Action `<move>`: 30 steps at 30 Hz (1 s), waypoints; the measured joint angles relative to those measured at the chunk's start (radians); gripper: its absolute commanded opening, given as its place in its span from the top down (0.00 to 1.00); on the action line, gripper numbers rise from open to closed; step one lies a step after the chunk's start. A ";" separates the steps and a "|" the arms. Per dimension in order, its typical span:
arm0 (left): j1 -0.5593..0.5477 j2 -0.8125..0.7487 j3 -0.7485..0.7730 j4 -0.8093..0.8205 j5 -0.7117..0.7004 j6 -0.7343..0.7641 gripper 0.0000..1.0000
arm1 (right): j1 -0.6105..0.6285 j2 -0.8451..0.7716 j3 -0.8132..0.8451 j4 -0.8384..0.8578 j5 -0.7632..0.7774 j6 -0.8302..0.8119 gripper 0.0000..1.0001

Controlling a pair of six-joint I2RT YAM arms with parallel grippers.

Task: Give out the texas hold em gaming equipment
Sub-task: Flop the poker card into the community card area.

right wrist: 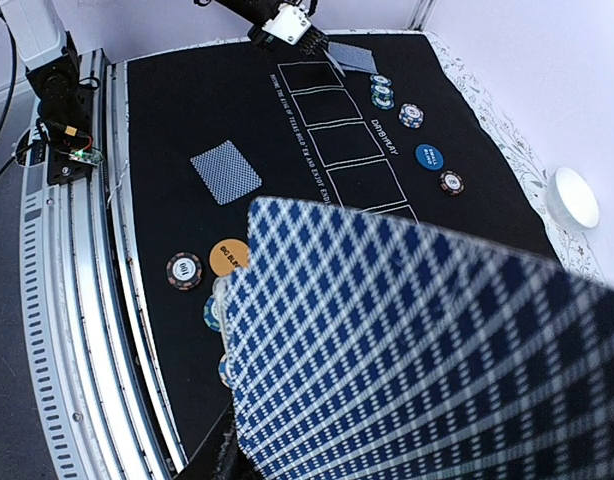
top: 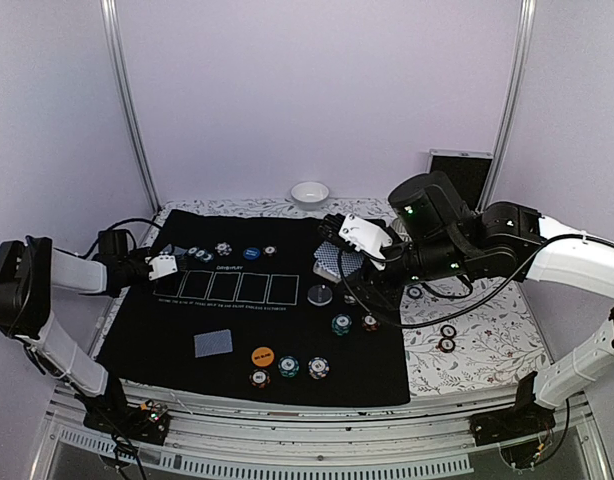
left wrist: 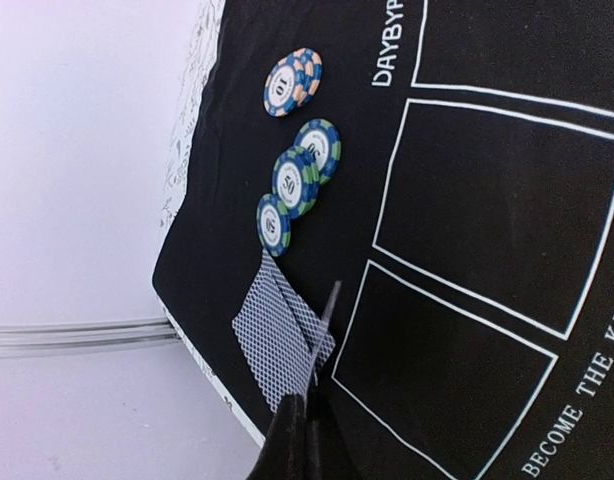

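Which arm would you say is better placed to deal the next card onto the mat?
Right, probably. The right gripper holds the fanned cards above the mat; the left gripper sits by the two lying cards at its far-left corner, without the deck.

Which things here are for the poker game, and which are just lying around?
For the game:
fanned cards
laid-down cards
striped chips
orange disc
blue disc

Just lying about:
white bowl
flowery tablecloth
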 measured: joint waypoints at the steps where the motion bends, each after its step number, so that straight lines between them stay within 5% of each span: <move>1: 0.004 0.005 0.008 -0.013 0.003 0.005 1.00 | 0.000 0.000 0.000 -0.001 0.000 0.002 0.96; 7: 0.026 0.014 0.020 -0.113 0.029 0.016 1.00 | 0.000 -0.010 -0.002 -0.007 0.002 0.013 0.96; 12: 0.035 0.044 0.043 -0.188 0.044 0.028 0.89 | 0.000 -0.023 -0.014 -0.012 0.010 0.014 0.96; 30: 0.035 0.051 0.046 -0.311 0.069 0.089 0.89 | 0.000 -0.042 -0.026 -0.020 0.021 0.017 0.96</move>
